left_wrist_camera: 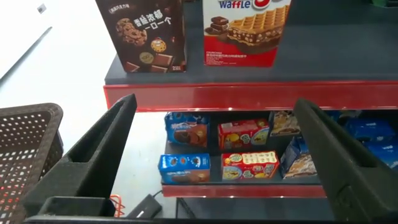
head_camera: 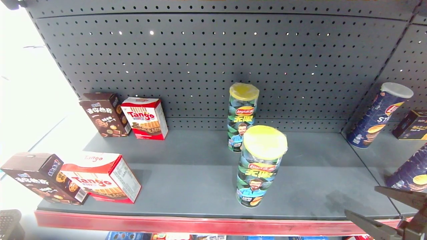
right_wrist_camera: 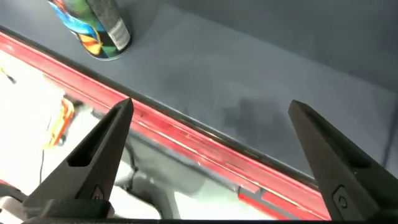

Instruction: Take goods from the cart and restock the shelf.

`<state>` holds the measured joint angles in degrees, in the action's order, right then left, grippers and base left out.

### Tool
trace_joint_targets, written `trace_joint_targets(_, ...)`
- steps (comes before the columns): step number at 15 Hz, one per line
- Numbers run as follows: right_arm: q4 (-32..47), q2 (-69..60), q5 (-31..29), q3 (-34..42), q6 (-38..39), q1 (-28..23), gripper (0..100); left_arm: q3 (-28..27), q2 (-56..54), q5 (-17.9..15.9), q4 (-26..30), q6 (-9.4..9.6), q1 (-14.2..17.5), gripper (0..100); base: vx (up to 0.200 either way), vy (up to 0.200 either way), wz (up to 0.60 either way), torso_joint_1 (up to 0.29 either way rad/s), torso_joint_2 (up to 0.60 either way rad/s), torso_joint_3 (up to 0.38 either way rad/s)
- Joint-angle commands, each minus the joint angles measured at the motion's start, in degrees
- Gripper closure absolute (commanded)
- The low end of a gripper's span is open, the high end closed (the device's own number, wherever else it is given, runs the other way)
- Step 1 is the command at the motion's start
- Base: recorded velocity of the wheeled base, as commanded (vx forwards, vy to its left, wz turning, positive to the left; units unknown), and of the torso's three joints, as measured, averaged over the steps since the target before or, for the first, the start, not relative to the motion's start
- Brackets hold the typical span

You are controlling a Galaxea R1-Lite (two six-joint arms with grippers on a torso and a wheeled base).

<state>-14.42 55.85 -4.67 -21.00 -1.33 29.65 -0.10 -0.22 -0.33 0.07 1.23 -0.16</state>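
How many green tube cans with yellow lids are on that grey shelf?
2. One green can with a yellow lid stands near the pegboard back; the other can stands in front of it, nearer the red shelf edge. None seems hidden.

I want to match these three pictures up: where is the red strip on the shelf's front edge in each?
Head view: the red strip runs below the front chips can, front cookie box and front wafer box.
Left wrist view: the strip lies directly under those two boxes.
Right wrist view: the strip slants past that can's foot.
Shared landmark: the grey shelf board behind the strip.
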Motion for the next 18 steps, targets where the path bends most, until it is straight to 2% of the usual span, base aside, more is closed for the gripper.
trace_joint_targets(1, -0.43, 6.82, -0.08, -2.02, 0.01, 0.32, 0, -0.08, 0.22, -0.02, 0.01, 0.0, -0.02, 0, 0.0, 0.0, 0.0, 0.0, 0.0, 0.0)
trace_joint_targets(12, -1.49, 26.86, 0.1, -16.7, -0.17, 4.72, 0, 0.01, 0.22, -0.02, -0.07, 0.0, -0.02, 0, 0.0, 0.0, 0.0, 0.0, 0.0, 0.0)
trace_joint_targets(18, -2.54, 32.13, -0.08, -21.45, -0.25, 5.95, 0, 0.01, 0.22, -0.02, -0.07, -0.26, -0.02, 0, 0.0, 0.0, 0.0, 0.0, 0.0, 0.0)
